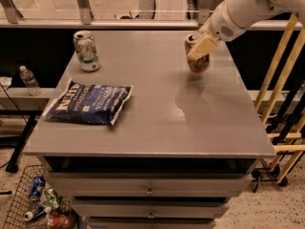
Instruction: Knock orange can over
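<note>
Two drink cans are at the grey metal table [190, 123]: the copper-orange aluminium can [199, 65] held tilted near the far right corner, a white-and-green can [86, 50] standing far left. The cream gripper [203, 46] sits against the orange can's top, high for leverage; it clasps the can. Bare tabletop lies leftward; the right edge is close.
</note>
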### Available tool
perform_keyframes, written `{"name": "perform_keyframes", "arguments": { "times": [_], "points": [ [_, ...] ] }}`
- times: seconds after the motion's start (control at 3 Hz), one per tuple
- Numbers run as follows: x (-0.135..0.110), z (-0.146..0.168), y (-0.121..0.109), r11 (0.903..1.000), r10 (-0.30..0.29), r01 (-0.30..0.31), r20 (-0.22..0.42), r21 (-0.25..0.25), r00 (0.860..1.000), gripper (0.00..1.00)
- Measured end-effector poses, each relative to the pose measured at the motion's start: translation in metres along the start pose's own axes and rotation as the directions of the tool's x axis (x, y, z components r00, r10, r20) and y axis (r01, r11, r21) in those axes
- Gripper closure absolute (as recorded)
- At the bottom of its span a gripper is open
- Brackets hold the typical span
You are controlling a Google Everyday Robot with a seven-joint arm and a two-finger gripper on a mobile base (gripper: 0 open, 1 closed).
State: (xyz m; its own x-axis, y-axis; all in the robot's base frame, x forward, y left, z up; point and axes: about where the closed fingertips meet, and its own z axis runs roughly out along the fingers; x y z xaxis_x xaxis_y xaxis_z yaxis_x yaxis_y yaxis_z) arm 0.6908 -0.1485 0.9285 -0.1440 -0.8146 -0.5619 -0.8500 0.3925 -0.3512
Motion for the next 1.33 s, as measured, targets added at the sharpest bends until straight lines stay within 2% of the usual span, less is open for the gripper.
{"name": "perform_keyframes", "arguments": {
  "times": [0.33,0.67,1.0,1.33],
  "points": [
    [0.011,0.001,0.027,0.9657,-0.248,0.234,-0.137,-0.112,0.959,1.0],
    [0.021,0.005,0.052,0.8785,-0.459,0.407,-0.206,-0.249,0.864,1.0],
    [0.026,0.011,0.072,0.7775,-0.595,0.495,-0.197,-0.388,0.78,1.0],
    [0.028,0.013,0.091,0.6763,-0.679,0.544,-0.133,-0.496,0.722,1.0]
  ]
}}
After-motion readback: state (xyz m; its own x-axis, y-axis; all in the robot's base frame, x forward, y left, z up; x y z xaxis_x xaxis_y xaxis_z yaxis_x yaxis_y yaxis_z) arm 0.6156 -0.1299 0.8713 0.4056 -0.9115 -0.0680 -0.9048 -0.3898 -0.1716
